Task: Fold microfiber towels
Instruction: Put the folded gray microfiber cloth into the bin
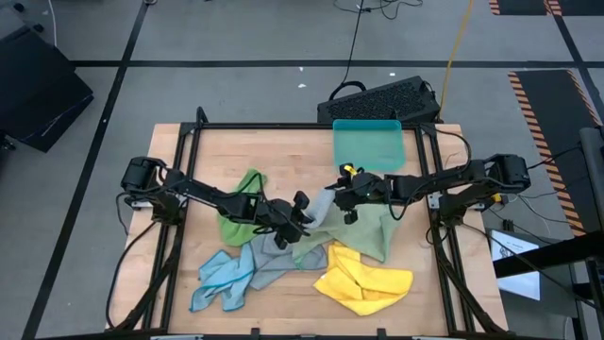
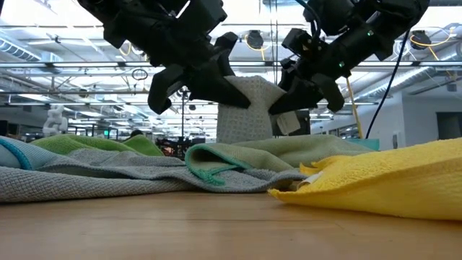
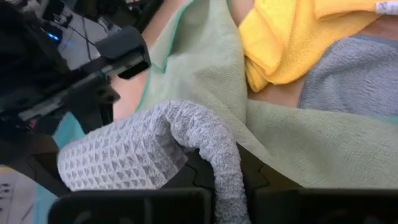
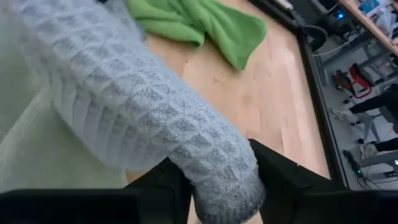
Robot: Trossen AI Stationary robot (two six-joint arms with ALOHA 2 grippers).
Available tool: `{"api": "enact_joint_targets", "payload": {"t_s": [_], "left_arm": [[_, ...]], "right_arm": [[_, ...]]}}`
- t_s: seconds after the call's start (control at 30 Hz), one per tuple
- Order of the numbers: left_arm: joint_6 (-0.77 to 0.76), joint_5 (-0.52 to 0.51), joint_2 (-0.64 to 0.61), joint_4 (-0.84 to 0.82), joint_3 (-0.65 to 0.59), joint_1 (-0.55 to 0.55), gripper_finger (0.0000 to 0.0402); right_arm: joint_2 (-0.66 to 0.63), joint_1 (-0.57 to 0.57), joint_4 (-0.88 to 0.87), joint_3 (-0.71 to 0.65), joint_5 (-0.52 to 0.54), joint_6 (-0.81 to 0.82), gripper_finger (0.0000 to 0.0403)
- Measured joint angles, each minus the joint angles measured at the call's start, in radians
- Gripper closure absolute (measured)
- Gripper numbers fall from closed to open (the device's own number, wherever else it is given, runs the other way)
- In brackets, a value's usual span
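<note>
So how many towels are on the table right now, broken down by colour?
Bright green towel: 1
Pale green towel: 1
Grey towels: 2, one lifted between both grippers
Light blue towel: 1
Yellow towel: 1
Total: 6 towels

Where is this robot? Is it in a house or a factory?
Probably a big lab or workshop, not a house. The high ceiling has pipes and strip lights, cables trail over a taped concrete floor, and the wooden table sits in a metal frame.
</note>
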Motion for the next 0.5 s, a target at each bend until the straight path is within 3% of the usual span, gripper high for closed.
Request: {"api": "enact_joint_targets", "payload": {"t_s": [0.17, 0.37, 0.5], "left_arm": [[0.014, 0.006, 0.0, 0.01, 0.0, 0.011, 0.0385], [-0.013, 0.017, 0.007, 0.01, 0.001, 0.032, 0.0385], [-0.039, 0.018, 0.009, -0.006, 0.001, 0.035, 0.0385]], "right_arm": [[0.008, 0.0, 0.074, -0.001, 0.036, 0.046, 0.029], [0.007, -0.003, 0.192, -0.001, 0.091, 0.153, 0.0273], [-0.006, -0.004, 0.135, 0.0, 0.36, 0.381, 0.0249]]}}
